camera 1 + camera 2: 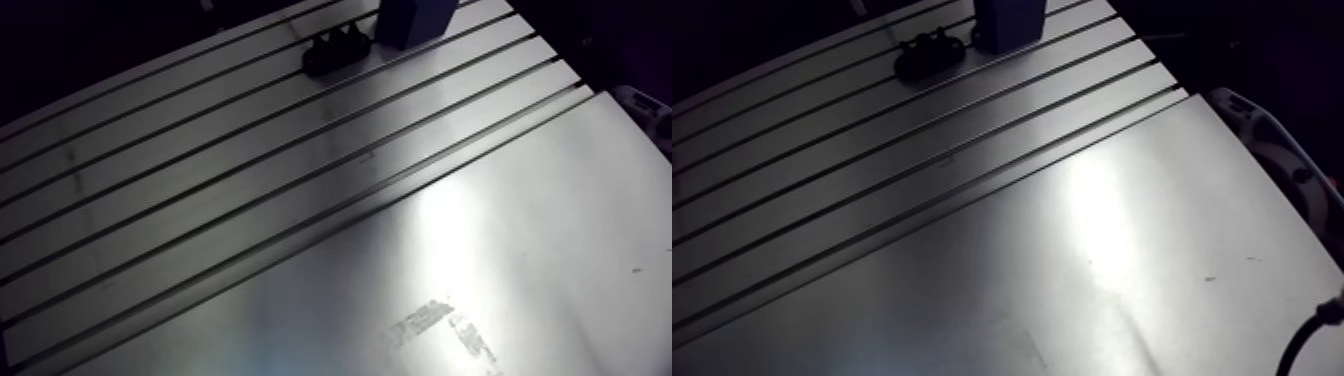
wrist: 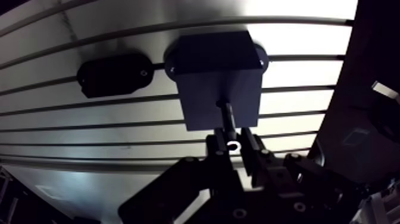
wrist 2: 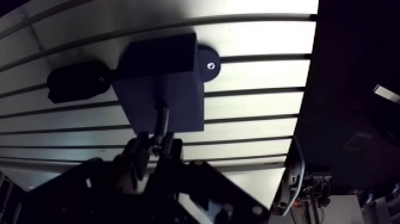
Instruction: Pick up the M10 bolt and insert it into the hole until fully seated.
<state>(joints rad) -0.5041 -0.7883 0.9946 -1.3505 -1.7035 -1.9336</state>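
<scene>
Two fingers (image 2: 215,148) are clamped on the bolt (image 2: 228,119), its tip touching the near face of the block (image 2: 217,65) on the desk (image 2: 297,77), seemingly right at the hole (image 2: 222,103). I'd keep it square to that face and push slow, easing off if it binds

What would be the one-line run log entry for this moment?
phase: insertion | pincer: shut on bolt | bolt: tip at hole in block, shank exposed, not seated | black fixture: beside block
</scene>
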